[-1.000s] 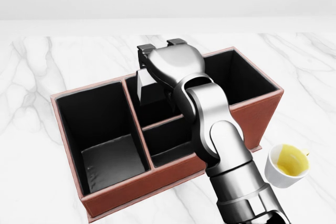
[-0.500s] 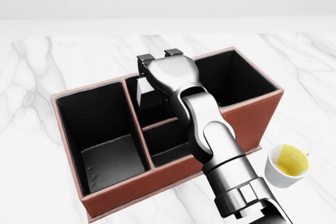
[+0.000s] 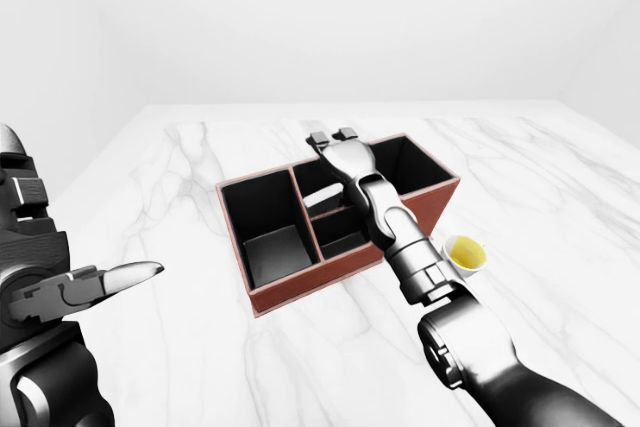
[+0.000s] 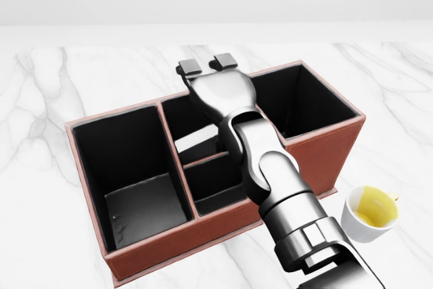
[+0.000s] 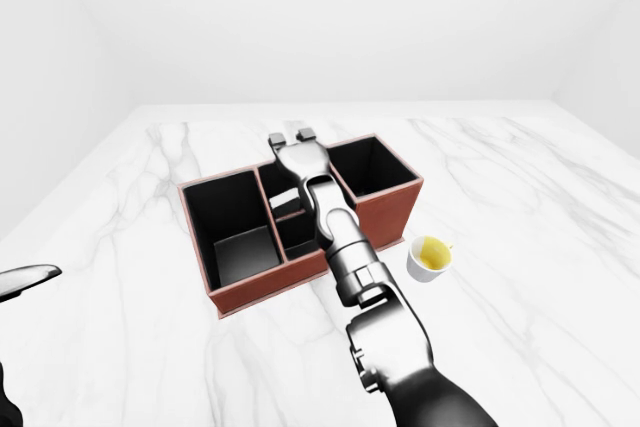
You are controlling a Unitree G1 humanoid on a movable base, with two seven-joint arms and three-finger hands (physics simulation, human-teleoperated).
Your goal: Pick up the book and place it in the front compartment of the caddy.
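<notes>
A reddish-brown caddy with black compartments sits mid-tabletop on the white marble table. The right hand hovers over the caddy's upper middle compartment, its fingertips spread and empty above the far rim. In that compartment a pale slab, seemingly the book, lies partly hidden by the forearm. A white cup with a yellow inside stands just beside the caddy's right end. The left hand hangs over the table's left part, fingers apart.
</notes>
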